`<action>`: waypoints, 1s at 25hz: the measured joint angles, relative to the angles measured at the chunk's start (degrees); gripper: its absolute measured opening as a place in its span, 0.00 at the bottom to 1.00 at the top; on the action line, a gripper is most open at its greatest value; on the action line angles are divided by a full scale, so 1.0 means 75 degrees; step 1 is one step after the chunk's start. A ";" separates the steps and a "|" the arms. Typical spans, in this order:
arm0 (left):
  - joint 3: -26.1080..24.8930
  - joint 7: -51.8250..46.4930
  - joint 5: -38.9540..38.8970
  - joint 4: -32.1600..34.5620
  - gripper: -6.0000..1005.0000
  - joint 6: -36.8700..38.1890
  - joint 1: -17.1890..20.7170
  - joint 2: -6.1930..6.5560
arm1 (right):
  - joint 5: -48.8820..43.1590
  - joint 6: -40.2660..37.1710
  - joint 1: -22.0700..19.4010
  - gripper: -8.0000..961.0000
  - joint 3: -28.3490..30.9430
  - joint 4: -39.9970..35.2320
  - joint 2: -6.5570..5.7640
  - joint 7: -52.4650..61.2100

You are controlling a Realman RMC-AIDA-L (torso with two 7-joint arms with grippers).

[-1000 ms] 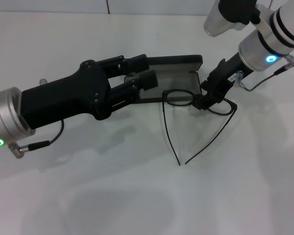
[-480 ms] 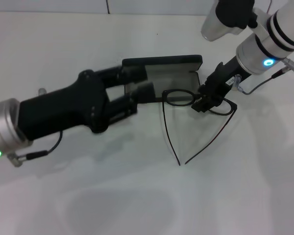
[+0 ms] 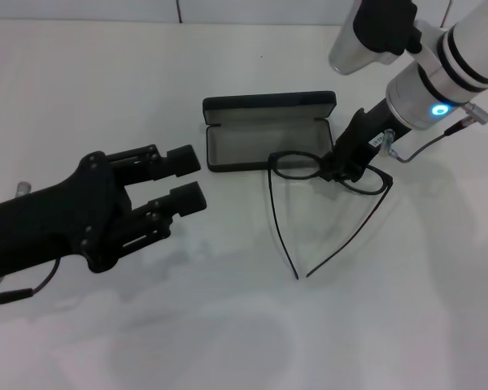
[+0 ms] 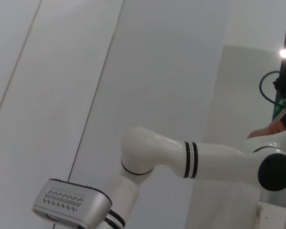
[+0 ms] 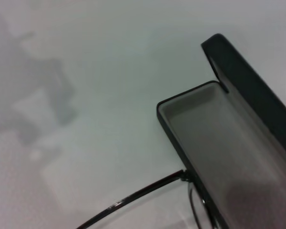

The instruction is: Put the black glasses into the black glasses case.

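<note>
The black glasses case (image 3: 268, 104) lies open at the table's middle back, lid raised and pale grey lining showing. Just in front of it lie the black glasses (image 3: 298, 165), temple arms unfolded and pointing toward me. My right gripper (image 3: 342, 169) reaches down from the upper right and is closing on the bridge between the lenses. My left gripper (image 3: 191, 179) hovers open and empty to the left of the case, apart from it. The right wrist view shows the case (image 5: 229, 138) with its open tray, and one temple arm of the glasses (image 5: 133, 194) beside its corner.
The white table (image 3: 390, 309) is bare around the glasses and case. A white wall rises behind the table. The left wrist view shows that wall, the white right arm (image 4: 205, 160) and a person's hand at the right edge.
My left gripper has pulled back from the case toward the lower left, uncovering the open case. The right gripper stays on the glasses, which barely shifted.
</note>
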 joint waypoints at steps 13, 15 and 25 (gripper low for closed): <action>-0.0013 0.0057 0.0073 -0.0030 0.43 0.0016 0.0052 -0.0080 | 0.0541 -0.0701 -0.1290 0.10 -0.0169 -0.1521 0.0003 0.0125; -0.0012 0.0035 0.0059 -0.0032 0.43 0.0019 0.0049 -0.0095 | 0.0758 -0.0906 -0.1645 0.10 -0.0181 -0.2105 0.0001 0.0126; 0.0012 0.0061 0.0055 0.0072 0.42 0.0032 -0.0119 -0.0381 | 0.4366 -0.1269 -0.5169 0.09 -0.0129 -0.5903 -0.0056 -0.1541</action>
